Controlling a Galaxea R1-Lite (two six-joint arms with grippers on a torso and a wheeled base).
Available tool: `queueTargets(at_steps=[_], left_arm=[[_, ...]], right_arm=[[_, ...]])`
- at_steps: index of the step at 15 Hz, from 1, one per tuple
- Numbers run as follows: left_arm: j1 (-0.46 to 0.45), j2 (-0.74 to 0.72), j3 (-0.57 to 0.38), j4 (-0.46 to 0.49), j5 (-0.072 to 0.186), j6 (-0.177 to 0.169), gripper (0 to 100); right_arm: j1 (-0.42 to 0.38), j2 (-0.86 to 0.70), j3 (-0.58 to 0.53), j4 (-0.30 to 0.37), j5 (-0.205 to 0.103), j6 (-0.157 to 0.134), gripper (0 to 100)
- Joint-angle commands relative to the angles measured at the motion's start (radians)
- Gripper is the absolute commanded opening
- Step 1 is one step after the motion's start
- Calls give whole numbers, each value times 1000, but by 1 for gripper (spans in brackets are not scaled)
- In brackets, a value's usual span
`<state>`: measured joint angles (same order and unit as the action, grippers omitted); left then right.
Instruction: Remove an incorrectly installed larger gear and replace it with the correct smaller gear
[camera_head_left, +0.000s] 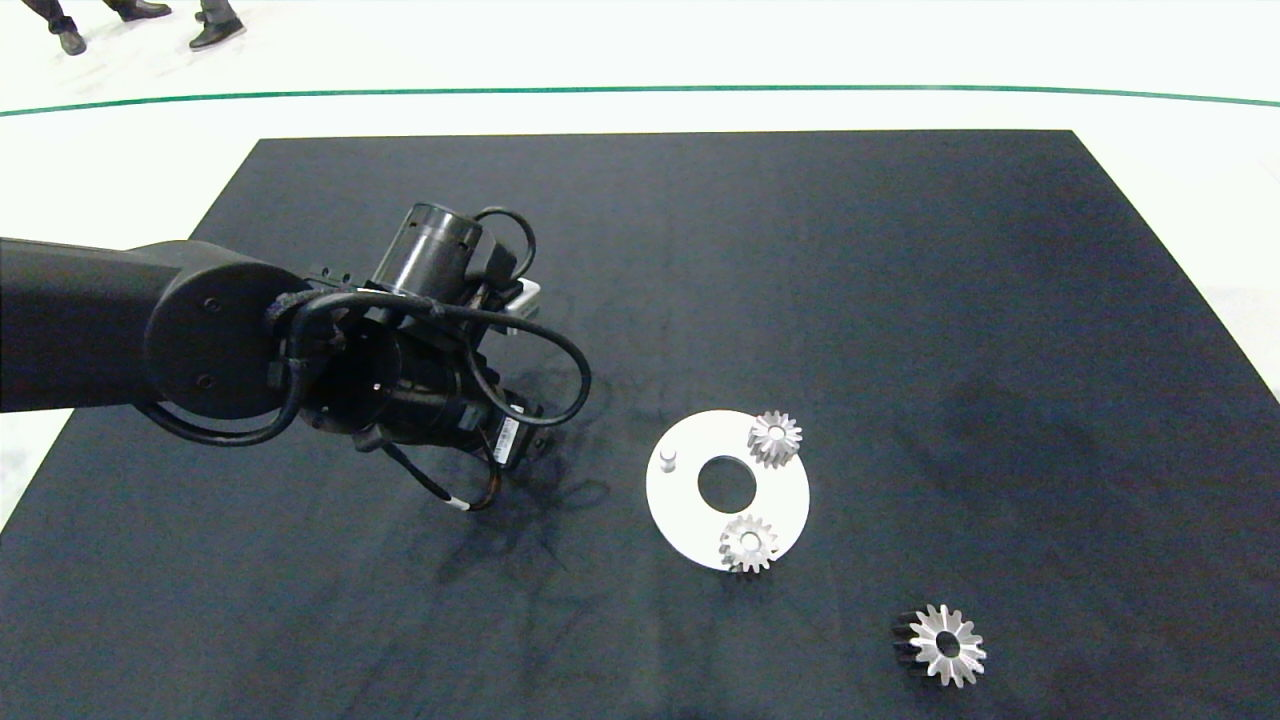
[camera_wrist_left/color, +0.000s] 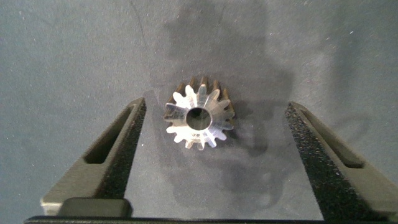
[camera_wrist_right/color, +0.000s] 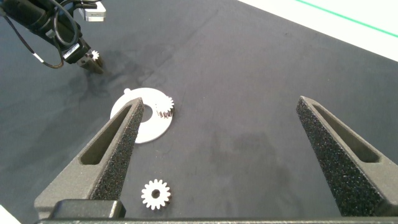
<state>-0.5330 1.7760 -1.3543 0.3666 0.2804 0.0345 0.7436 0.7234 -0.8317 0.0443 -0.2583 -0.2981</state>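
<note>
Larger gear (camera_head_left: 946, 645) lying flat on dark surface (camera_head_left: 900, 300), near right, well apart from white disc (camera_head_left: 670, 500). Star face up, dark side visible. Disc near centre, carrying two small gears: one (camera_head_left: 775, 438) at far edge, one (camera_head_left: 748, 543) at near edge; bare peg (camera_head_left: 668, 459) on left side of disc, centre hole (camera_head_left: 727, 482) open. Smaller gear (camera_wrist_left/color: 199, 116) on surface left of disc, under left arm, seen in left wrist view between spread fingers (camera_wrist_left/color: 118, 155), touching neither. Left hand (camera_wrist_left/color: 208, 162) open wide, pointing down over it; hidden by arm (camera_head_left: 200, 330) in head view. Right hand (camera_wrist_right/color: 230, 155) out of head view, fingers (camera_wrist_right/color: 118, 146) spread, empty, held above surface on right side, looking across at disc and larger gear. Shoes (camera_head_left: 215, 33) at far left beyond surface.
</note>
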Motion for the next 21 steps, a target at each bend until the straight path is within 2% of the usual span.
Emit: queueTargets(at_steps=[1,14,18,21], left_arm=[[2,-3,7,2,2,-1,84],[-1,-12,40,-21,5,-1,59],[-4,-18,95,-95,2,7,51],[-2,-18,96,-95,3,7,45]], right_arm=[[0,4,2,0,1,-3,100],[-4,16,-4,0,-4,-3,100],[-4,18,-3,0,-4,-3,100],[-4,18,-3,0,-4,-3,100]])
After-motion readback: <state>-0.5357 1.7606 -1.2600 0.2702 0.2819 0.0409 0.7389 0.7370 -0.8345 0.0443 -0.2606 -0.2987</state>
